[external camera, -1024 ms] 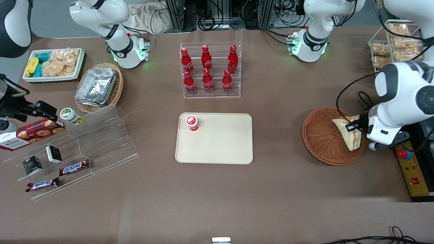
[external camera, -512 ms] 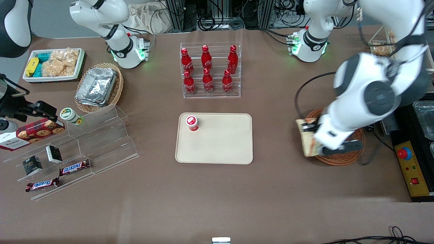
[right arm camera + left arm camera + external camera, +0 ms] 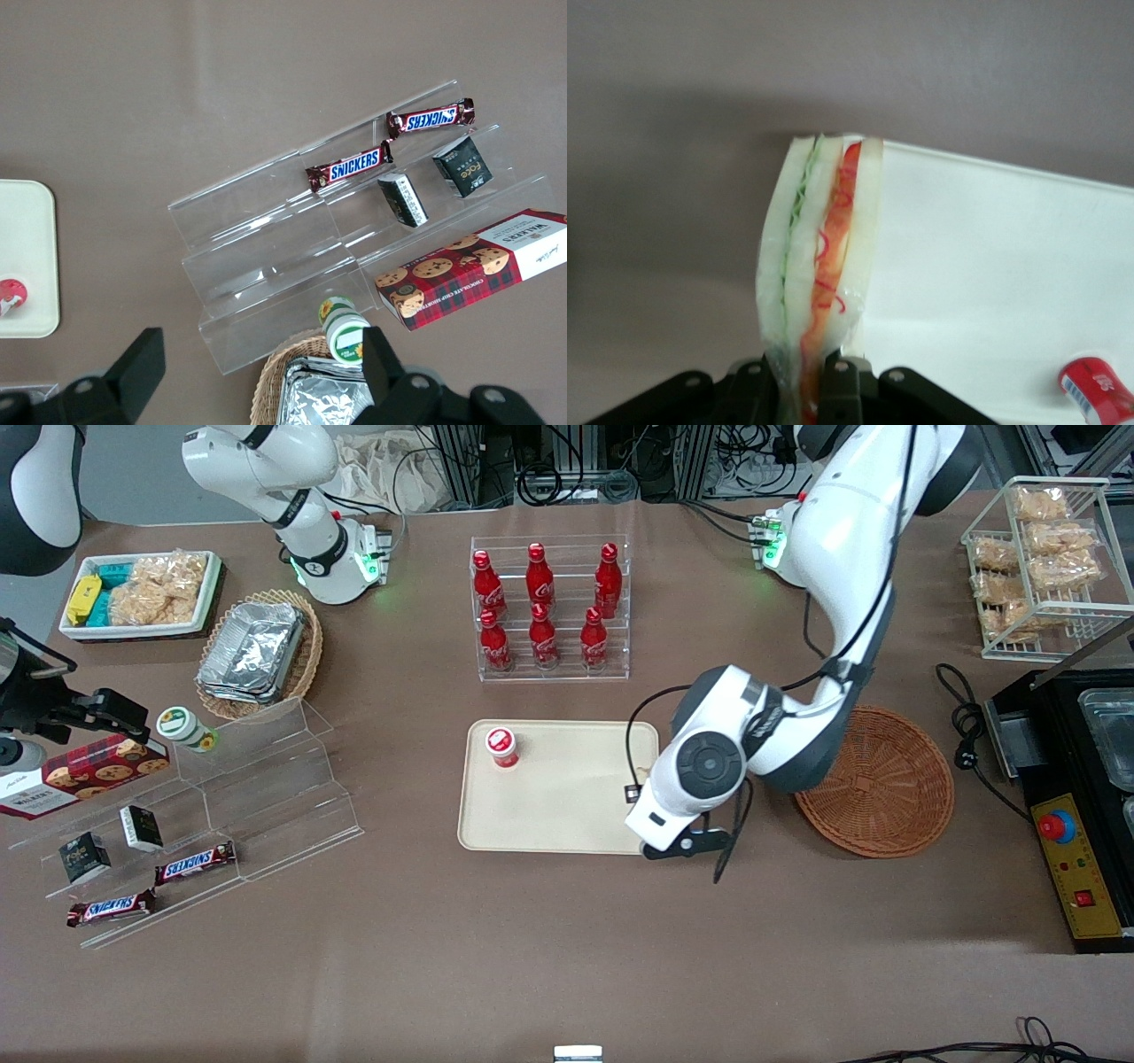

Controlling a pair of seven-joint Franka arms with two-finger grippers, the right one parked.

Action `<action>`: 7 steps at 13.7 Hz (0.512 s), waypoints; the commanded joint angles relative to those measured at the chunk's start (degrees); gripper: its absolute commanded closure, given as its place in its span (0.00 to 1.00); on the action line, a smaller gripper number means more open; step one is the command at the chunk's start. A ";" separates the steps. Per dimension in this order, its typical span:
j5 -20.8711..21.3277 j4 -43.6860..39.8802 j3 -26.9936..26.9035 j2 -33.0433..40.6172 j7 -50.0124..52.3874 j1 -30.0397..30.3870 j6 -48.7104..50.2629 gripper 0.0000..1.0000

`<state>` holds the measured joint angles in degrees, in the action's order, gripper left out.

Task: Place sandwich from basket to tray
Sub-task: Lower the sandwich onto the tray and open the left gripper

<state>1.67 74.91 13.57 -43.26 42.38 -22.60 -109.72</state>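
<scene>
Sandwich (image 3: 819,266) is clamped in the gripper (image 3: 802,376) at the tray (image 3: 567,815) edge nearest the basket (image 3: 877,779); it should be carried inward, clear of the red-capped bottle (image 3: 501,747), before release.

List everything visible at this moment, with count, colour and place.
sandwich: 1, white with red and green filling, held in the gripper over the tray's edge
tray: 1, beige, table centre
red can: 1, on the tray
basket: 1, reddish-brown, nothing in it, toward the working arm's end
cola bottles: 6, red, in a clear rack farther from the camera than the tray
foil trays: stack, silver, in a tan basket
snack bin: 1, white, toward the parked arm's end
wire rack: 1, white, holding snack bags
Snickers bars: 2, on the clear stepped stand
cookie box: 1, red
gripper: 1, black, shut on the sandwich
</scene>
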 commanded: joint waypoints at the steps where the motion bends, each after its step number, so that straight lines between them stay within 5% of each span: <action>1: 0.62 -2.84 -0.47 -4.37 3.41 -2.62 -1.72 1.00; 4: 0.71 -1.18 -0.47 -5.00 4.03 -3.41 -1.82 1.00; 5: 0.71 -0.82 -0.47 -5.08 4.03 -3.41 -1.82 0.73; 6: 0.71 -0.82 -0.47 -5.08 3.94 -3.41 -1.82 0.27; 7: 0.62 -0.82 -0.39 -5.08 4.03 -3.41 -1.64 0.00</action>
<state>1.68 74.65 13.47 -48.46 45.36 -25.62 -112.24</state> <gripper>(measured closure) 0.661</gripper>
